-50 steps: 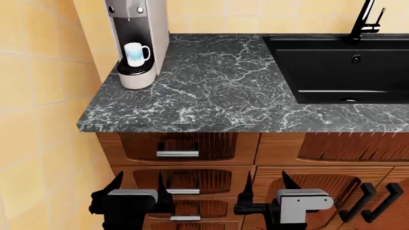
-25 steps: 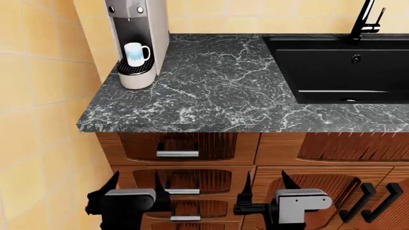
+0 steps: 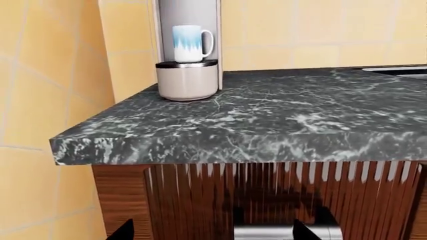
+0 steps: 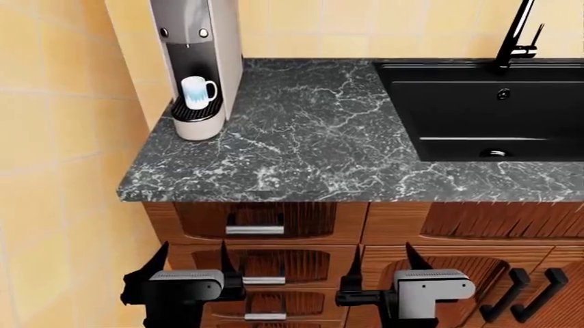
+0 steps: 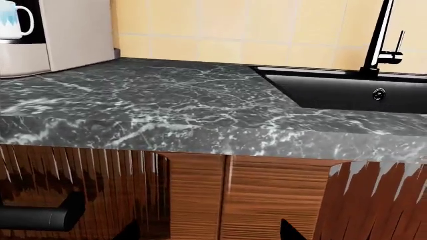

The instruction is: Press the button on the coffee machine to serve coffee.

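The coffee machine [image 4: 199,48] is a tall grey-silver box at the counter's back left corner, with two small round buttons [image 4: 202,33] near its top and a white-and-blue mug [image 4: 195,91] on its drip grille. It also shows in the left wrist view [image 3: 188,50] and at the edge of the right wrist view [image 5: 67,35]. My left gripper [image 4: 193,261] is open and empty, low in front of the drawers, far below the machine. My right gripper [image 4: 381,263] is open and empty beside it, also below counter height.
A dark marble counter [image 4: 310,143] spans the view, with a black sink [image 4: 483,109] and a tap [image 4: 515,34] at the right. Wooden drawers with metal handles [image 4: 254,229] and cabinet doors with black handles [image 4: 534,295] lie below. A yellow tiled wall stands at the left.
The head view has pulled back and up, so more of the coffee machine and its buttons shows. Both grippers hold nearly the same low place and stay open.
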Controlling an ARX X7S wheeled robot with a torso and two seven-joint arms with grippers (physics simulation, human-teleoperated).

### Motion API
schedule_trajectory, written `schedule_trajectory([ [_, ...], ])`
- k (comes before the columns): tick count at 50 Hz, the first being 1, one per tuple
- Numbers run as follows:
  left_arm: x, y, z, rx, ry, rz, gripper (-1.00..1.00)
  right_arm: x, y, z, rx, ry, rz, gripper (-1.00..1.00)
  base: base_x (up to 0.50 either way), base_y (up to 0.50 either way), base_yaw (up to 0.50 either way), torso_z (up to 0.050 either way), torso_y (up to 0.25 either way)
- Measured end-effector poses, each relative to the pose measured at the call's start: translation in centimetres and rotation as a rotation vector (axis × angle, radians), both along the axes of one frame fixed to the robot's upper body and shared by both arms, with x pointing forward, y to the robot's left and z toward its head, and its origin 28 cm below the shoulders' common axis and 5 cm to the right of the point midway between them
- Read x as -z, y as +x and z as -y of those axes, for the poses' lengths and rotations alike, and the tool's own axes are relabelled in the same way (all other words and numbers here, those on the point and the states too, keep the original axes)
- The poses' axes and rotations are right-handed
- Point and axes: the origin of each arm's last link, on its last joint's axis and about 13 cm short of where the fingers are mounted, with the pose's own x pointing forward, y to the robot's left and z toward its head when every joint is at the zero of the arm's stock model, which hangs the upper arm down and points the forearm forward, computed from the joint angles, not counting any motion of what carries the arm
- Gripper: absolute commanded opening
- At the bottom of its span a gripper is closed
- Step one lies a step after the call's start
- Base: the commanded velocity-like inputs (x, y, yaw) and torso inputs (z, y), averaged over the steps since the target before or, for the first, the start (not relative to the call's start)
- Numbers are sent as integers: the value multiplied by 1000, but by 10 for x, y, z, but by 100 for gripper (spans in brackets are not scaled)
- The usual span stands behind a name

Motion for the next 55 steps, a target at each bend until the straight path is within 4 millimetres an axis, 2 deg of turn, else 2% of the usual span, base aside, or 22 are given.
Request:
schedule_trajectory([
  [20,-1,0,-1,2,-1,10,100,0,0,1,9,-3,0,100,0,0,0,50,0],
  [32,-7,0,-2,-10,-21,-12,100,-7,2,0,13,39,6,100,0,0,0,0,0],
  [43,-36,5,-2,4,-34,-1,100,-35,6,6,21,-5,31,100,0,0,0,0,0],
  [55,-84,10,-6,45,-19,36,100,-83,8,16,28,-49,82,100,0,0,0,0,0],
])
